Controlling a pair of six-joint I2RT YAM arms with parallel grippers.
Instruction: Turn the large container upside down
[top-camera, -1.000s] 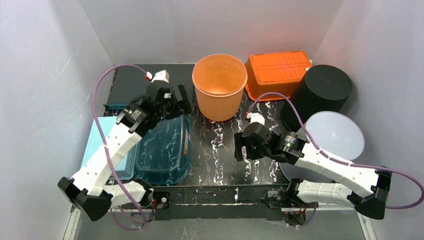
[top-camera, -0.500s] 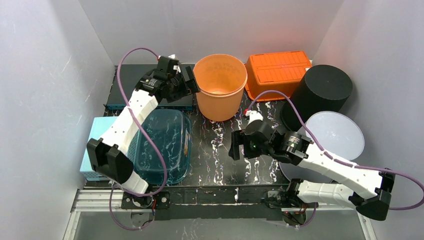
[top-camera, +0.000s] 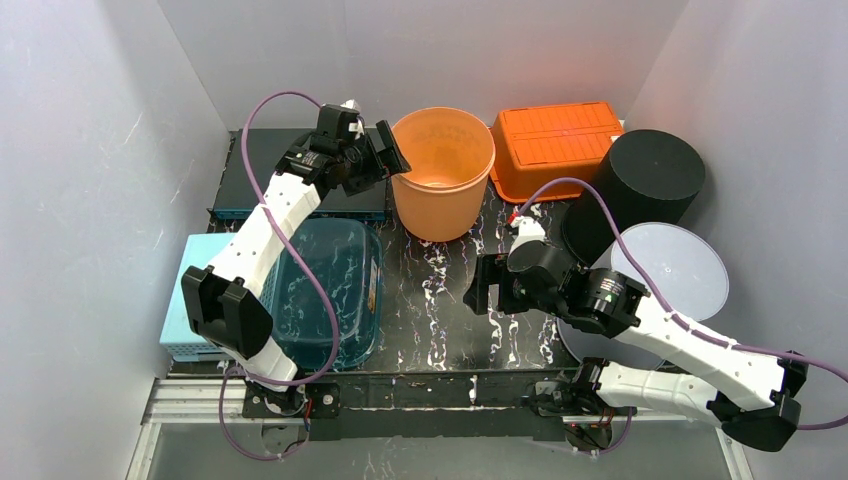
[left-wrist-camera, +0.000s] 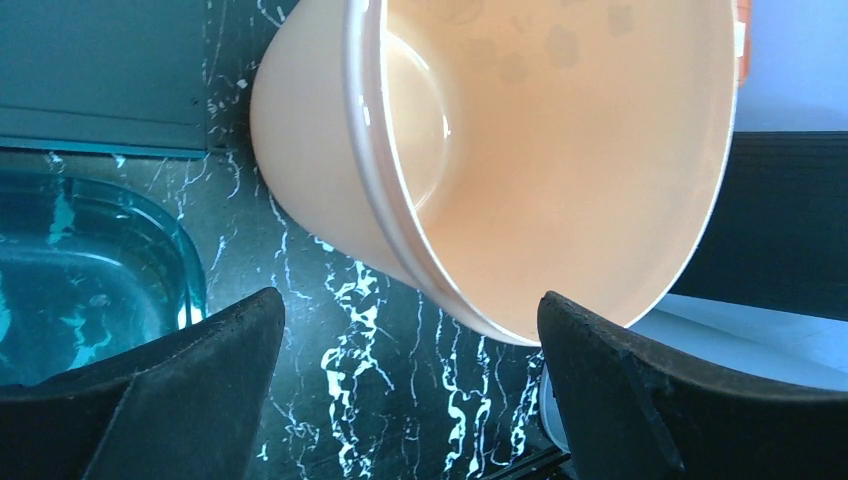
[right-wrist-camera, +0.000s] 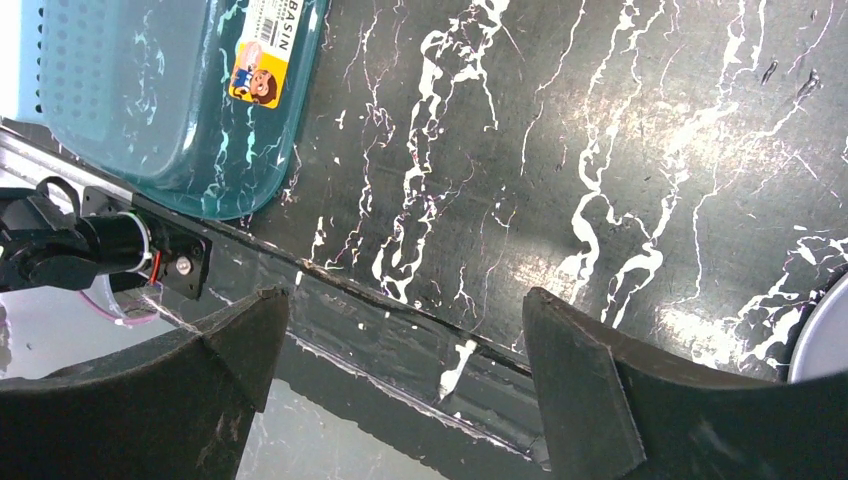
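Observation:
The large container, an orange round bucket (top-camera: 440, 190), stands upright with its mouth up at the back middle of the black marbled table. My left gripper (top-camera: 386, 158) hovers open at the bucket's left rim. In the left wrist view the bucket (left-wrist-camera: 560, 150) fills the top, its rim passing just above the gap of the left gripper (left-wrist-camera: 408, 300), with nothing between the fingers. My right gripper (top-camera: 480, 290) hangs open over the table's middle, apart from the bucket. In the right wrist view the right gripper (right-wrist-camera: 405, 295) frames only the table's front edge.
An orange crate (top-camera: 555, 145) lies upside down to the bucket's right. A black cylinder (top-camera: 640, 185) and a white round lid (top-camera: 668, 268) sit at the right. A teal basin (top-camera: 330, 290), a light blue basket (top-camera: 195, 290) and a dark flat box (top-camera: 250, 175) fill the left.
My left arm swung from above the teal basin back to the bucket's left rim, its gripper still open. The right arm shifted slightly right and back.

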